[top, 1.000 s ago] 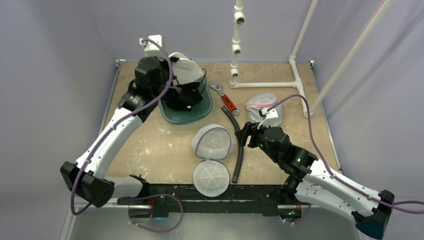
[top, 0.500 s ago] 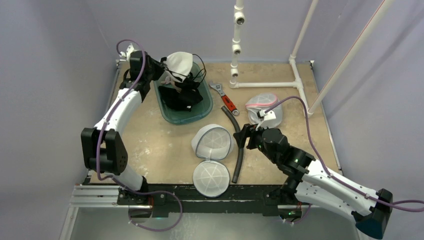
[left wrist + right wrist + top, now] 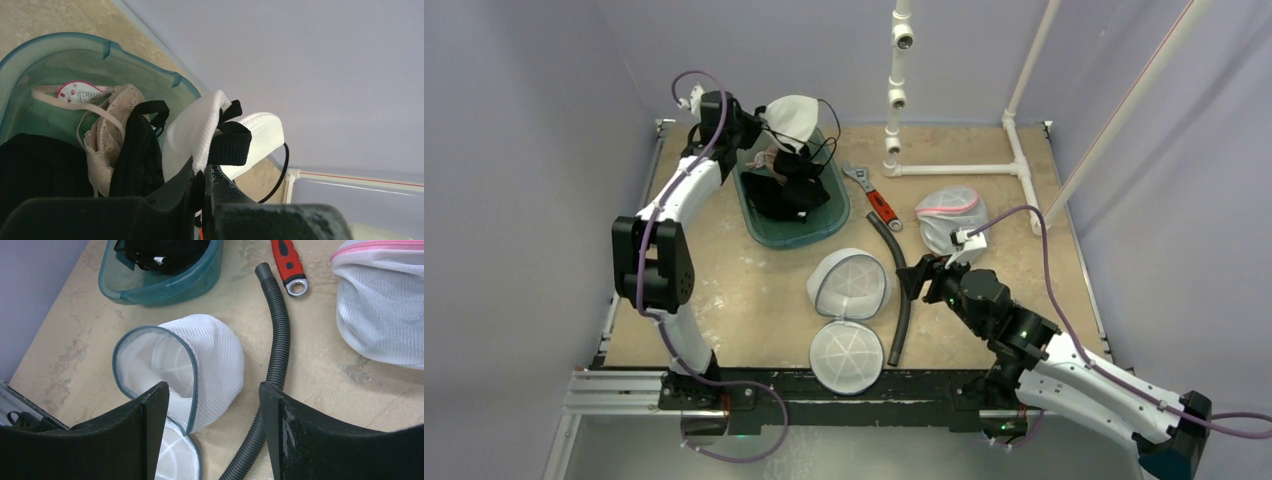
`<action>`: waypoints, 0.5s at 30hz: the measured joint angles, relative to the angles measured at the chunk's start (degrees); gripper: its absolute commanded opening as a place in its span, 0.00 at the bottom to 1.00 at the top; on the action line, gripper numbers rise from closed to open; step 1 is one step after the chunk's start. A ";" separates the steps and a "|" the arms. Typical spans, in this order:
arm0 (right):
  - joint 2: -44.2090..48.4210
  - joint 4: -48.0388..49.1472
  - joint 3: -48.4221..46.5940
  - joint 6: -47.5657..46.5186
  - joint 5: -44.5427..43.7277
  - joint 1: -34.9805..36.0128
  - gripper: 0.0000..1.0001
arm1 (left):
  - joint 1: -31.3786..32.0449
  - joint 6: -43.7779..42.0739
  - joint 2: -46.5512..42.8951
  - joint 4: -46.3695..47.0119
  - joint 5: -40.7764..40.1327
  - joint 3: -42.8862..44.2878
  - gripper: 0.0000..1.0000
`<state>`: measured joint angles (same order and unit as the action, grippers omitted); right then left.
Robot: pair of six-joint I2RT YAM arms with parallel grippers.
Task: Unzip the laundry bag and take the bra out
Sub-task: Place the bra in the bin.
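The round white mesh laundry bag (image 3: 851, 284) with grey-blue trim lies unzipped mid-table, its lid (image 3: 846, 356) flopped toward the near edge. In the right wrist view the bag (image 3: 200, 357) gapes with nothing visible inside. A white bra (image 3: 792, 114) with black straps hangs above the teal tub (image 3: 826, 226) at the back left. My left gripper (image 3: 750, 128) is shut on it. The left wrist view shows the white ribbed edge of the bra (image 3: 200, 132) pinched between the left gripper's (image 3: 204, 172) jaws. My right gripper (image 3: 921, 272) stands open just right of the bag, holding nothing (image 3: 212, 390).
The tub holds dark garments (image 3: 782, 195) and a beige lace piece (image 3: 107, 132). A red-handled wrench (image 3: 881, 206), a black corrugated hose (image 3: 902, 292), a second mesh bag with pink trim (image 3: 951, 215) and a white pipe frame (image 3: 954, 168) lie right of centre.
The left arm has folded back toward the far left corner, carrying the white bra lower above the tub. The right gripper has barely moved, still open.
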<state>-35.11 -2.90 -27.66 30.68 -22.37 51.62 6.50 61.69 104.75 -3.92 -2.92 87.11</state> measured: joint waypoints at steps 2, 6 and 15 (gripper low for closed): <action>0.31 0.42 0.28 0.02 -0.50 0.00 0.69 | 0.00 0.26 1.27 -0.13 0.00 0.02 0.00; -0.15 1.62 1.38 0.24 -0.68 0.00 0.69 | 0.00 0.28 4.28 -0.87 -0.07 0.61 0.00; -1.64 2.89 2.01 0.42 -0.66 0.00 0.69 | -1.01 1.22 7.61 -3.45 -0.17 0.50 0.00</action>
<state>-36.75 -0.01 -25.65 31.09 -23.03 51.62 5.50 62.92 112.36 -7.38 -3.09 87.61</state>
